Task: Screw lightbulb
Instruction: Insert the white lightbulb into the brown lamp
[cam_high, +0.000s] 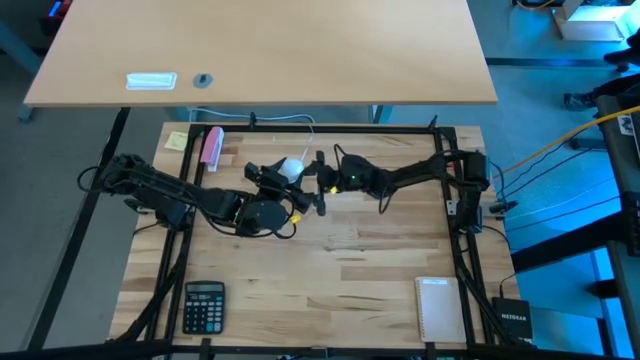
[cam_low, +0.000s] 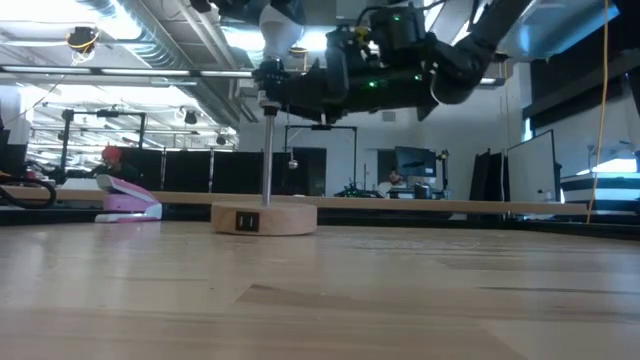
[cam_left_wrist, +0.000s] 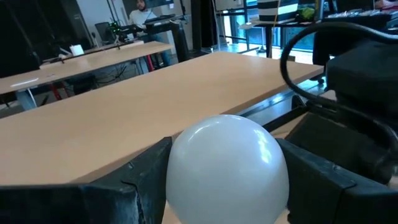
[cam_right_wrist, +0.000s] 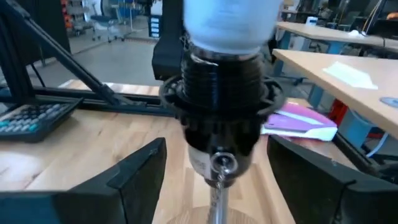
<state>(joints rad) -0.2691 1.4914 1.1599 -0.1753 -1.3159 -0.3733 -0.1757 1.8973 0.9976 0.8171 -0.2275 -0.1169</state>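
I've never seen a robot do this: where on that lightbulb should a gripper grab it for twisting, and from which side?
Best by the round globe of the lightbulb, with fingers on opposite sides, as the left gripper holds it. The base sits in the black socket, out of reach; only the globe is exposed.

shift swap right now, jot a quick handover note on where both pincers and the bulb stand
Left pincer: shut on the lightbulb, gripping its globe from both sides, above the lamp stand at the table's far middle.
Right pincer: open, fingers on either side of the black socket, not visibly clamping it.
The bulb sits in the top of the socket, which stands on a thin post above the round wooden base.
Done: bulb placed in the socket.
Left: how far it is threaded cannot be seen; probably keep turning until snug, then release both.
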